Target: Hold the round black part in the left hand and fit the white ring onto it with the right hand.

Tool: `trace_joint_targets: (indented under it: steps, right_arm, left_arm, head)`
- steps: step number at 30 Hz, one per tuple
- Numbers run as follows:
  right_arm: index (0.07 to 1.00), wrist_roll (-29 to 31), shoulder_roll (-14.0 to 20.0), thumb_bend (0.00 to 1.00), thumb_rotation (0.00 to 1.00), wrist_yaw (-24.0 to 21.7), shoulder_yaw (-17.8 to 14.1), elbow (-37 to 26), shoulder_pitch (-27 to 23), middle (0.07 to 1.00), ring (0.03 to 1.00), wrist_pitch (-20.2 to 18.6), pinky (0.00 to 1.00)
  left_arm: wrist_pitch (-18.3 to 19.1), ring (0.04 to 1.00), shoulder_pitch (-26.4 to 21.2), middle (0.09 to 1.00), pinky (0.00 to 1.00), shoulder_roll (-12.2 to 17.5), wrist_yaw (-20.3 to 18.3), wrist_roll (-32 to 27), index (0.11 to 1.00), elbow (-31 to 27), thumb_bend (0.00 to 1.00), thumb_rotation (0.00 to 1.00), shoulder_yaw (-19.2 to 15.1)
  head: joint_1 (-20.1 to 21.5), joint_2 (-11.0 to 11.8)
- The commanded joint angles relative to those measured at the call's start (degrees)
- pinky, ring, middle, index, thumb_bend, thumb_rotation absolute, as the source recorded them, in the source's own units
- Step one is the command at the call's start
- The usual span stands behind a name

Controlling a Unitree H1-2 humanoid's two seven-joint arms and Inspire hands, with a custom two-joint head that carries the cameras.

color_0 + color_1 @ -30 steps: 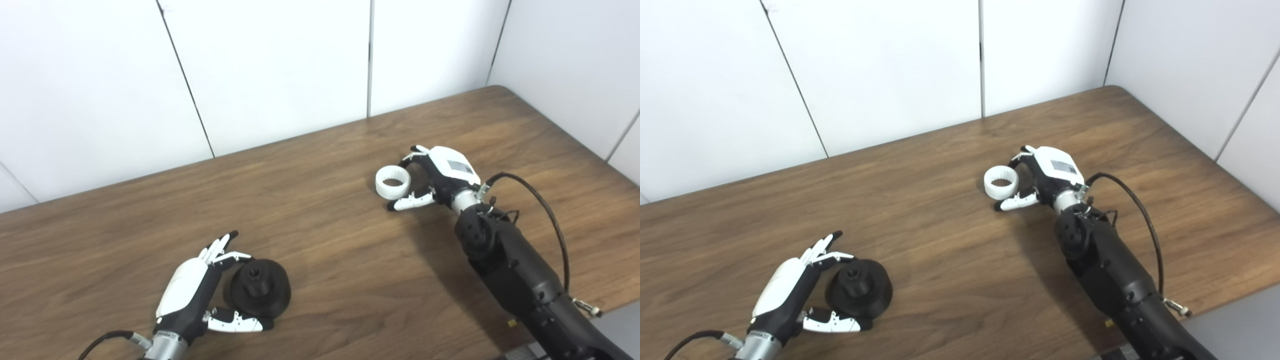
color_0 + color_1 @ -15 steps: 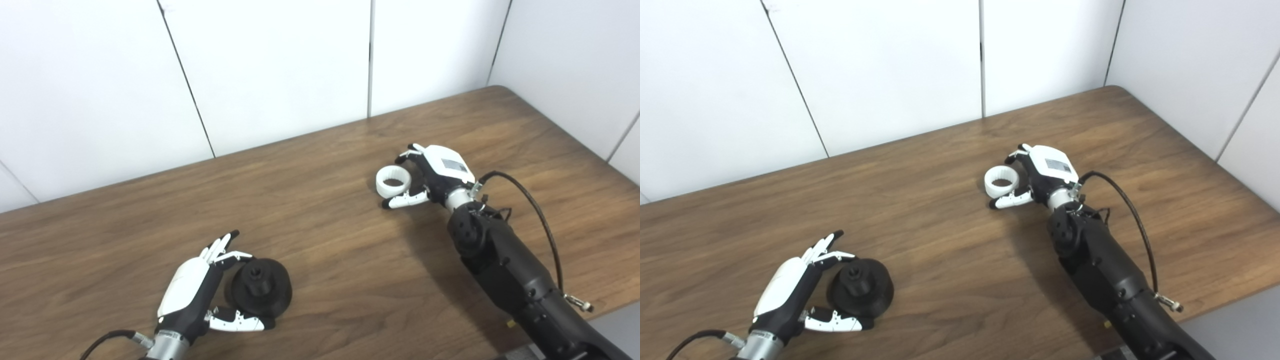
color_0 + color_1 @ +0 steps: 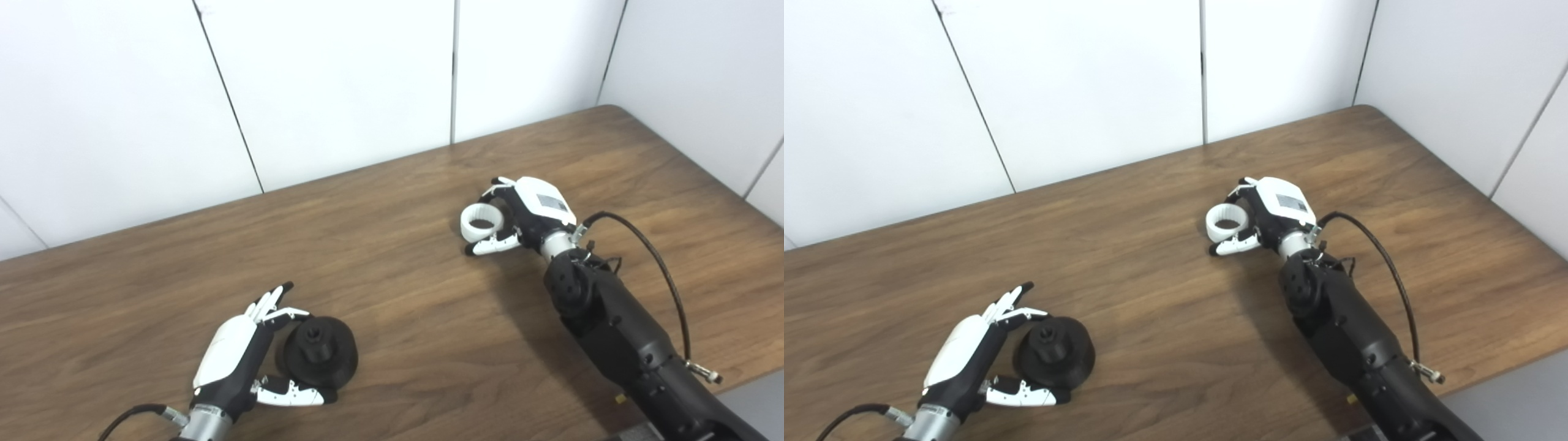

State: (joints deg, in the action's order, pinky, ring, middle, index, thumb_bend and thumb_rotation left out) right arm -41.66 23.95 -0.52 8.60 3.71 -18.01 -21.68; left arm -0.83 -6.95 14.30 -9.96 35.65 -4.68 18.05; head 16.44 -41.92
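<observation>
The right hand [image 3: 531, 211] has spread fingers around the white ring [image 3: 481, 222], which lies flat to its left; the left hand [image 3: 236, 355] cups the round black part [image 3: 318, 359] with open fingers.

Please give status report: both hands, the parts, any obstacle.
Left hand open around round black part. Right hand open, cupping white plastic ring on brown wooden table. No obstacle between.

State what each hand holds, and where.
Neither has a closed hold yet. Left hand cups the black part's side; right hand brackets the white ring's rim.
</observation>
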Motion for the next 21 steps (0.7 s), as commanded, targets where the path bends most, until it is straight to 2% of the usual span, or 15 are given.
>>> trace_joint_targets:
  steps: [1,11,21]
  right_arm:
    - [0.665,0.00,0.37,0.73,0.27,1.91,-0.91,-0.51,-1.25,0.898,0.854,1.43,0.81]
    - [0.642,-0.23,0.92,0.72,0.28,3.72,-0.67,-0.39,-1.14,0.875,0.836,2.43,0.77]
    - [0.626,0.04,0.80,0.68,0.20,5.13,-0.96,0.14,-1.25,0.857,0.826,3.33,0.75]
  left_arm:
    - [-0.61,1.000,-1.16,1.000,1.00,0.68,0.01,0.51,0.620,-1.75,0.91,0.29,-0.12]
    - [-0.13,1.000,-0.77,1.000,1.00,0.60,-0.13,0.72,0.622,-2.40,0.90,0.29,-0.06]
    - [-0.46,1.000,-0.65,1.000,1.00,0.49,-0.28,0.45,0.621,-2.26,0.90,0.28,-0.37]
  head:
    - [-0.05,-0.05]
    - [-0.36,-0.32]
    - [-0.25,-0.49]
